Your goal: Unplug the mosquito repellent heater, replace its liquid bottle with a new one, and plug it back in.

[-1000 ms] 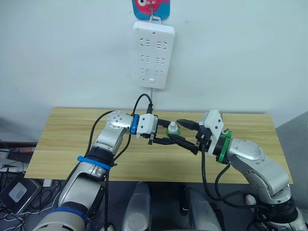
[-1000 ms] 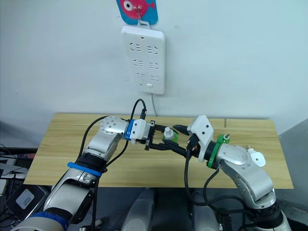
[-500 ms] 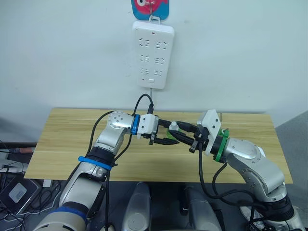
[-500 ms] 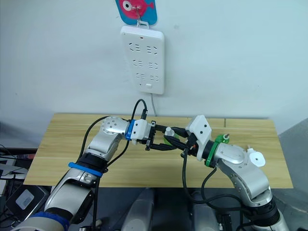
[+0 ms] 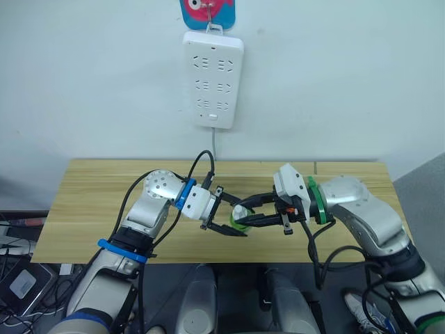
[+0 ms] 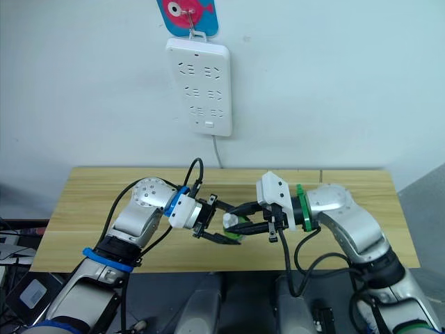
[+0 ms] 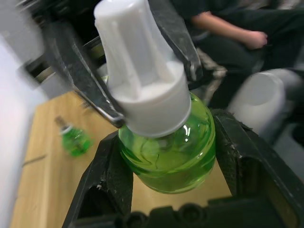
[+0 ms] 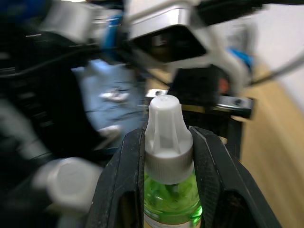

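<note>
A liquid bottle [image 7: 166, 152] with a clear green body and a white ribbed cap [image 8: 164, 130] hangs above the table's front middle, held from both sides. My left gripper [image 5: 236, 220] is shut on the green body. My right gripper [image 5: 246, 213] comes in from the opposite side and is shut on the white cap. A second small green bottle [image 7: 76, 141] lies on the wooden table [image 5: 90, 202]. The mosquito repellent heater is out of view.
A long white power strip [image 5: 213, 78] hangs on the wall above the table's back edge, its sockets free and its cord dropping behind the table. A person's arm [image 7: 228, 23] shows beyond the table in the left wrist view.
My right gripper has closed in from the right and shut on the bottle's cap. Both grippers and the bottle now sit nearer the table's front edge. The camera has also shifted.
</note>
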Robot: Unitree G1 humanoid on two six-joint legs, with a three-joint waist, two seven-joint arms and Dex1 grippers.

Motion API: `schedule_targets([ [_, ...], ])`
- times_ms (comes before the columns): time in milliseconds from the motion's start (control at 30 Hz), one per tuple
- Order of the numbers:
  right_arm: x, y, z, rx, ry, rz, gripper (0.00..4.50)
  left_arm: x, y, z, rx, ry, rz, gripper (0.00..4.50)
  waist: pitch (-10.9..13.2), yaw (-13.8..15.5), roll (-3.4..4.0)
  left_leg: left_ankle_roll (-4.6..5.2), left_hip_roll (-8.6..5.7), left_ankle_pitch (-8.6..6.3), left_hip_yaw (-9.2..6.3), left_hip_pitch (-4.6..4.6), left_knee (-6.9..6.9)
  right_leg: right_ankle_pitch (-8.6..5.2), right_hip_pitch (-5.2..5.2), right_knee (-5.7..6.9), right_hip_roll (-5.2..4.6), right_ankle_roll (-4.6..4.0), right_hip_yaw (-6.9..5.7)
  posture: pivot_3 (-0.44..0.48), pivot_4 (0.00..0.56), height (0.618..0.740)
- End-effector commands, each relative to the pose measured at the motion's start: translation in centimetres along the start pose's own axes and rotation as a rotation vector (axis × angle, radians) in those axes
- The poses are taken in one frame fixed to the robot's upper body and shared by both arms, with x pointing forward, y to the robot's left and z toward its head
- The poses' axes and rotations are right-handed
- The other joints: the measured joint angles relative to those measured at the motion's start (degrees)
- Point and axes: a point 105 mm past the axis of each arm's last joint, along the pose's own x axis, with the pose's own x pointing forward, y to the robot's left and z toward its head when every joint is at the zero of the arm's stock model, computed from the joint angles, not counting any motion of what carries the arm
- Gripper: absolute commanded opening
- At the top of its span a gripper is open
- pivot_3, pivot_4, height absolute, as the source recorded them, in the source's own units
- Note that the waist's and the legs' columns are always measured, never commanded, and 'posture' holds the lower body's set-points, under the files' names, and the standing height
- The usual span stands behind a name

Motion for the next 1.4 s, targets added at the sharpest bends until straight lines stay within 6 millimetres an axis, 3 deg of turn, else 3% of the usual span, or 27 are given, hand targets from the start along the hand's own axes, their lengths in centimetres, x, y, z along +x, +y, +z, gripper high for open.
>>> schedule_targets([
  [33, 0.4, -0.2, 1.4, -0.099, -0.048, 0.067, 1.03, 1.3, -0.5, 0.8, 0.027, -0.039, -0.051, 2.24, 0.0, 0.4, 0.0, 0.0, 0.0, 0.0, 0.0, 0.0, 0.0, 0.0, 0.0, -0.01, 0.0, 0.0, 0.0, 0.386, 0.288, 0.74],
  [67, 0.1, -0.5, 1.5, -0.092, -0.051, 0.058, 1.03, 1.2, -0.4, 0.8, 0.021, -0.041, -0.038, 2.24, 0.0, 0.7, 0.0, 0.0, 0.0, 0.0, 0.0, -0.01, 0.0, 0.0, 0.0, -0.01, 0.0, 0.0, -0.01, 0.385, 0.288, 0.74],
  [367, -3.0, 1.1, 0.1, -0.03, 0.005, -0.086, 4.01, 0.2, 1.4, 0.1, -0.011, -0.028, 0.12, 2.24, 0.0, 3.4, 0.0, -0.01, -0.04, 0.0, -0.01, -0.04, -0.02, 0.0, -0.02, -0.03, -0.03, -0.01, -0.04, 0.368, 0.278, 0.74],
  [433, -3.8, 1.5, -0.5, -0.002, 0.018, -0.167, 4.47, 0.0, 1.7, 0.0, -0.018, -0.03, 0.154, 2.24, 0.0, 4.0, 0.0, -0.01, -0.04, 0.0, 0.0, -0.04, -0.01, 0.01, -0.02, -0.03, -0.04, -0.01, -0.02, 0.331, 0.272, 0.74],
  [667, -4.4, 0.7, 0.0, -0.001, 0.011, -0.482, 4.47, -0.5, 3.6, -0.5, -0.054, -0.04, 0.298, 2.24, 0.0, 4.2, 0.0, -0.03, -0.02, 0.02, 0.09, 0.01, 0.03, 0.03, -0.02, -0.01, -0.01, -0.04, 0.09, 0.299, 0.264, 0.74],
  [933, -1.6, -1.3, 0.5, -0.006, -0.06, -0.666, 4.47, -0.3, 4.1, -0.5, -0.058, -0.053, 0.333, 2.24, 0.0, 4.2, 0.0, -0.1, -0.02, 0.06, 0.11, -0.01, -0.01, 0.05, -0.05, -0.03, 0.01, -0.05, 0.12, 0.289, 0.265, 0.74],
  [1067, -1.3, -2.3, 0.6, -0.025, -0.058, -0.715, 4.47, -0.2, 4.1, -0.3, -0.056, -0.055, 0.329, 2.24, 0.0, 4.1, 0.0, -0.12, -0.02, 0.07, 0.11, -0.01, -0.02, 0.05, -0.06, -0.03, 0.01, -0.05, 0.12, 0.286, 0.265, 0.74],
  [1233, -2.8, -2.6, 0.0, -0.03, -0.02, -0.753, 4.47, 0.0, 3.9, -0.4, -0.062, -0.057, 0.313, 2.24, 0.0, 4.1, 0.0, -0.12, -0.02, 0.08, 0.12, -0.03, -0.02, 0.05, -0.05, -0.06, 0.0, -0.05, 0.12, 0.281, 0.267, 0.74],
  [1400, -6.1, -1.8, -0.4, -0.017, 0.031, -0.769, 4.47, 0.0, 3.8, -0.4, -0.065, -0.059, 0.314, 2.24, 0.0, 4.1, 0.0, -0.12, -0.02, 0.07, 0.11, -0.03, -0.04, 0.05, -0.04, -0.06, 0.0, -0.05, 0.11, 0.272, 0.27, 0.74],
])
